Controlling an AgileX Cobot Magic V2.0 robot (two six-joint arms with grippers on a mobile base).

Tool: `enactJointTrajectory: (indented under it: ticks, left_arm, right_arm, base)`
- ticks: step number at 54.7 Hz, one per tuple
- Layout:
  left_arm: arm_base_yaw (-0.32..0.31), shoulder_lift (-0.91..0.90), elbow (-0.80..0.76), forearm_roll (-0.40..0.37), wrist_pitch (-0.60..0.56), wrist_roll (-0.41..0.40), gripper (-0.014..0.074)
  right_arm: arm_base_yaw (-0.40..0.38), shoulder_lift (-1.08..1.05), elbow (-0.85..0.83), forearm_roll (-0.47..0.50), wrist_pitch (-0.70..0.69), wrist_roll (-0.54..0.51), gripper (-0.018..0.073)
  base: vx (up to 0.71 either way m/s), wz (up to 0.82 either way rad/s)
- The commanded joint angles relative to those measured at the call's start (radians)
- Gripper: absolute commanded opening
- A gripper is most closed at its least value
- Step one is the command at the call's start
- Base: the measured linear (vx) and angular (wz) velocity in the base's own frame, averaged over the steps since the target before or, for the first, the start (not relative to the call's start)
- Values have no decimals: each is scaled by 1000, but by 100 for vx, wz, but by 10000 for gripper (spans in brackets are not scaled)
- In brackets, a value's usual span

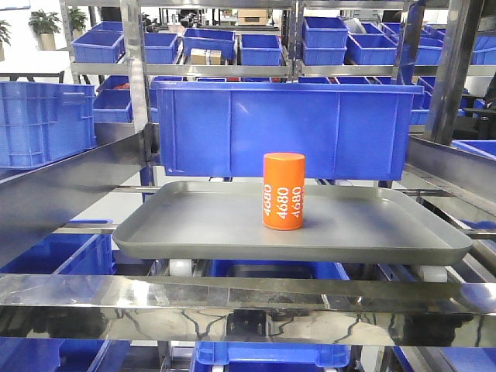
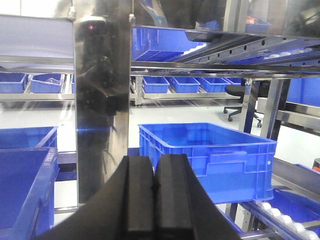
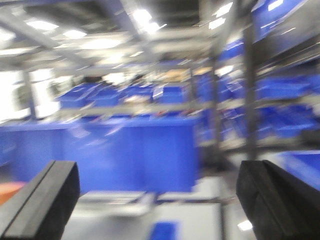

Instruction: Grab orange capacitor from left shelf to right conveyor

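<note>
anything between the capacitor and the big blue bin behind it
Nothing stands there. The front view shows only bare tray floor and the tray's back rim between the capacitor and the bin.

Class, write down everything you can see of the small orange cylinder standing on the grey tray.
The small bright orange cylinder looks smooth and slightly glossy, with a flat top and rounded edges. White "4680" is printed vertically on its side, repeated around it. It stands upright near the middle of the shallow grey rectangular tray, its base on the tray floor, clear of the rim. Nothing else touches it. A large blue plastic bin sits behind it.
</note>
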Motion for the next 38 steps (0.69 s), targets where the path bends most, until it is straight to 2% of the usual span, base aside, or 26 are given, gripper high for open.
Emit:
enactJointTrajectory:
  ticks: [1,10,16,25,38]
  left_arm:
    - [-8,-4,-30,-5,-81,-6,-6]
    - [-8,-4,-30,-5,-81,-6,-6]
    - [-8,-4,-30,-5,-81,-6,-6]
    - [-8,-4,-30,-5,-81,-6,-6]
    - [-8,-4,-30,-5,-81,-6,-6]
  right_arm:
    - [94,77,-47,22,-69,-76,653]
    - [288,239,-110,22,-76,-103,617]
    - [370,363,-176,22,-75,-103,613]
    - [422,516,-275,28,-58,-99,610]
    - [421,633,-359,42,-31,-99,606]
  base:
    - [0,0]
    - [0,0]
    - [0,0]
    - [0,0]
    - [0,0]
